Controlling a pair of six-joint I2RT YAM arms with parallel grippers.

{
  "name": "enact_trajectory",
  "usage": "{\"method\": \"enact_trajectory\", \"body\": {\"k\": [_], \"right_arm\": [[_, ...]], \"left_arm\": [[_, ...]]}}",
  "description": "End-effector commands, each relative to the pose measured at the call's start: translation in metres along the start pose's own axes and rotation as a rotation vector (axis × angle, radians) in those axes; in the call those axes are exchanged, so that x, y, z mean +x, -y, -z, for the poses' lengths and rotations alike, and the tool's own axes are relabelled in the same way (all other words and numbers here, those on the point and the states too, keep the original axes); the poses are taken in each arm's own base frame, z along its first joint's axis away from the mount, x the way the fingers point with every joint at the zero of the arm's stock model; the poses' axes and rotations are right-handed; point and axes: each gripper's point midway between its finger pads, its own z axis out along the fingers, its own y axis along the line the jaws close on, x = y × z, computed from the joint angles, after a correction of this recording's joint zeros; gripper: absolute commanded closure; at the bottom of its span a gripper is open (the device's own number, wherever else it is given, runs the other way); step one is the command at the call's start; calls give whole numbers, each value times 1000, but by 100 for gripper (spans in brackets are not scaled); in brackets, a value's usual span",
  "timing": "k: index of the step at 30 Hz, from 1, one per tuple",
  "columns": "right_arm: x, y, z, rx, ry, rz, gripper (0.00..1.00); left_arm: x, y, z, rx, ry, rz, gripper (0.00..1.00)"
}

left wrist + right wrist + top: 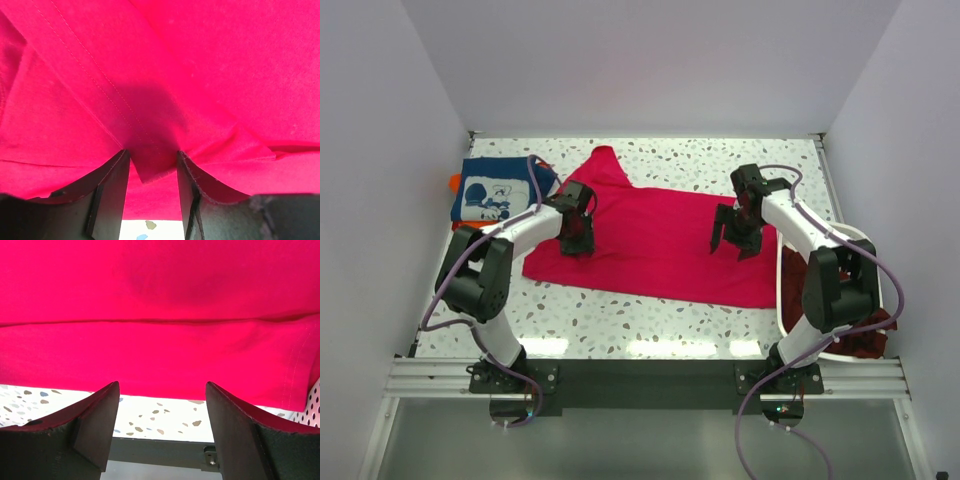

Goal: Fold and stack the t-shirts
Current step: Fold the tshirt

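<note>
- At near right, maroon shirts (865, 335) lie in the basket (779, 290).
- Mid-worktop (620, 320), pink shirt (660, 250) lies spread out, one sleeve pointing far.
- On its left part, left pincer (575, 243) is down, jaws half-closed about a fold; firm grip cannot be told.
- Over its right part, right pincer (732, 245) is released, nothing between its jaws.
- Far left, navy shirt (495, 190) lies folded, orange shirt (454, 182) peeking out beside it.

Speckled table (620, 320): crimson shirt (660, 245) centre, navy shirt (490, 190) far-left, basket (781, 295) right.
</note>
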Motion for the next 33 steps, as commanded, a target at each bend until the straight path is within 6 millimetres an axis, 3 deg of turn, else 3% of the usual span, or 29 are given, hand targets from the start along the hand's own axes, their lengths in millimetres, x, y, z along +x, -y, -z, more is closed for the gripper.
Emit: {"method": "enact_trajectory", "body": {"k": [1,7,11,14,22,33], "right_arm": [[0,-3,11,-15,19,-7,27],[1,-2,11,-11,11,9,27],[1,-2,11,-9,10,23,27],[-2,-3,12,-10,10,28,27],[-4,-2,8,3,-16,52,27],[-2,-3,-3,4,-53,62,27]], "left_arm": [[0,9,5,47,12,24,55],[3,13,3,55,-1,28,71],[2,15,4,57,1,30,92],[-5,17,7,52,13,29,100],[-48,44,2,42,30,-78,100],[-68,71,-12,-20,-4,-226,100]]}}
